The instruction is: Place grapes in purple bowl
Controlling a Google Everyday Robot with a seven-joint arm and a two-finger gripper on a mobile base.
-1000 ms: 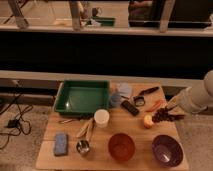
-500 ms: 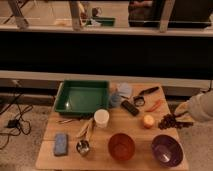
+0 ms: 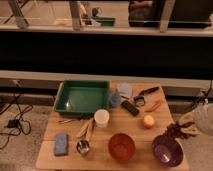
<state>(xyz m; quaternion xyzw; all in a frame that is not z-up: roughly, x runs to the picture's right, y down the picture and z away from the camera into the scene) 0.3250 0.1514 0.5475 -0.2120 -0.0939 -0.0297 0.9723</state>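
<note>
The grapes (image 3: 174, 131), a dark lumpy bunch, hang at the right edge of the table, just above the far rim of the purple bowl (image 3: 166, 150). My gripper (image 3: 184, 128) reaches in from the right on a pale arm and is shut on the bunch. The purple bowl stands at the table's front right corner and looks empty. A round yellow-orange fruit (image 3: 148, 121) lies just left of the grapes.
An orange-red bowl (image 3: 122, 146) sits left of the purple one. Also on the table are a white cup (image 3: 101, 118), a green tray (image 3: 82, 98), a black remote (image 3: 130, 107), a blue sponge (image 3: 61, 143), a metal cup (image 3: 83, 146) and red-handled tools (image 3: 154, 105).
The arm has pulled back to the right and toward the front, carrying the grapes from beside the yellow-orange fruit to just above the purple bowl's far rim.
</note>
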